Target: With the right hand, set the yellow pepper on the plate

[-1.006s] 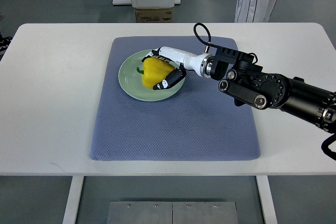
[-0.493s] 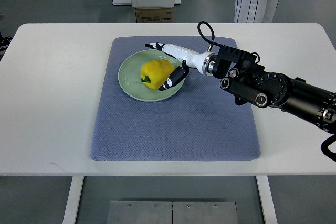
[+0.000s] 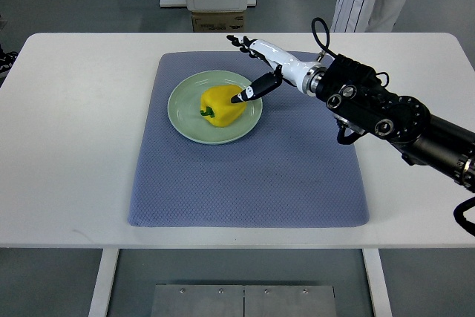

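White and black, our right hand [image 3: 256, 64] hangs with fingers spread wide, holding nothing, just right of centre in the upper frame. Below-left of it we see the yellow pepper [image 3: 220, 104] on the green plate [image 3: 182, 113], atop the blue mat [image 3: 252, 183] on the desk [image 3: 74, 146].

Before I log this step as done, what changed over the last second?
The right robot hand let go of the yellow pepper, opened, and drew back up toward the mat's far right, lifting away. The pepper now lies free on the green plate, turned slightly. Plate and blue mat stayed put.
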Motion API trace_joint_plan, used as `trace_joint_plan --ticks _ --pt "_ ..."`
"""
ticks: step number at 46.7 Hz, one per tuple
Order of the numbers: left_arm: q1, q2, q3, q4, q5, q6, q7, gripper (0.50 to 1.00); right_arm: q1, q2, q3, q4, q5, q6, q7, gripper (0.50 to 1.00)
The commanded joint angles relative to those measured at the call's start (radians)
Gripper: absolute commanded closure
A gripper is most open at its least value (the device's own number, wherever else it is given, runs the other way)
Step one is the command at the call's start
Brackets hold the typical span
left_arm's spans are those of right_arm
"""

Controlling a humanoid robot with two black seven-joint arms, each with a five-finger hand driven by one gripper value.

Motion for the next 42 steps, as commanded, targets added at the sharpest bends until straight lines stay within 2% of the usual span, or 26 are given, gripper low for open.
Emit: trace_joint_plan --ticks 1,7,19,25,42 --pt "0.000 0.000 0.000 0.001 0.000 0.000 0.000 0.500 -0.017 -0.038 0.031 0.000 0.024 0.000 -0.001 0.507" --pt "0.000 0.000 0.000 0.000 0.000 0.000 0.000 0.500 -0.063 -0.079 0.122 -0.001 0.051 0.000 -0.006 0.507" --pt "0.000 0.000 0.000 0.001 0.000 0.000 0.000 0.500 -0.165 -0.108 0.359 -0.006 0.068 -0.007 -0.055 0.509" --pt "0.000 0.000 0.000 0.001 0.000 0.000 0.000 0.500 -0.202 -0.107 0.449 -0.006 0.091 -0.052 -0.082 0.507" --pt "0.000 0.000 0.000 0.001 0.000 0.000 0.000 0.500 -0.272 -0.096 0.610 -0.005 0.249 -0.141 -0.099 0.507"
